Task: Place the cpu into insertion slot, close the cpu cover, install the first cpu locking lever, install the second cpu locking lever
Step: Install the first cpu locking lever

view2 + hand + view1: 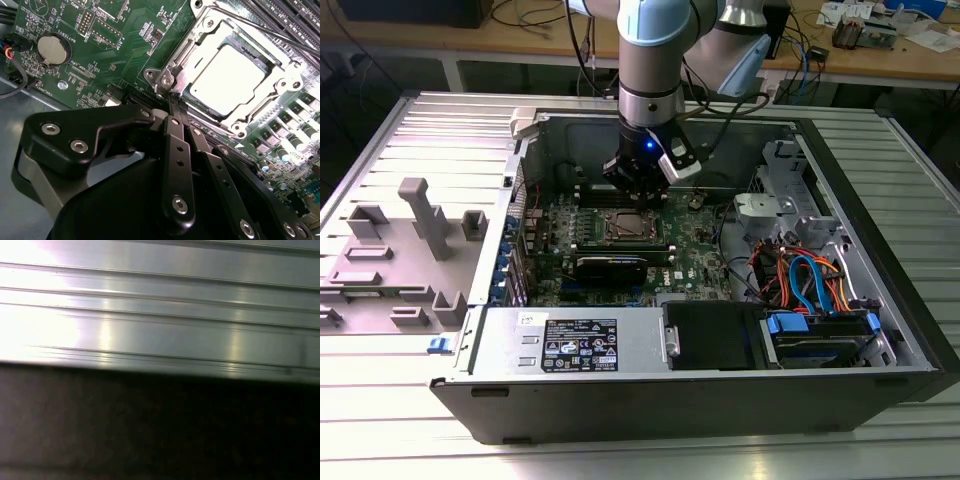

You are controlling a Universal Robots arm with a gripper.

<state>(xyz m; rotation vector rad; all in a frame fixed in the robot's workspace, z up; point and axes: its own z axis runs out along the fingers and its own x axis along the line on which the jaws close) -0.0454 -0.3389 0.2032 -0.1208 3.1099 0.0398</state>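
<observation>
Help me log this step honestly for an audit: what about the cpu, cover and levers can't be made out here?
- Locking levers: in the second wrist view the gripper covers the near corner of the cpu cover, so whether a lever is latched there is hidden.
- The insertion slot in the exterior view: too small to tell lever positions.
- The cpu: glare washes out its top.
- First wrist view: only blurred metal ribs above darkness.

The computer case (720, 395) lies open on the table (380, 420); the motherboard (695, 250) sits inside it, the insertion slot (623, 227) near its middle; the cpu (227, 75) rests in that slot, the cpu cover (200, 30) down around it; the gripper (174, 102) hangs just beside one corner of the slot; the drive cage (820, 330) lies toward the exterior view's right.
</observation>
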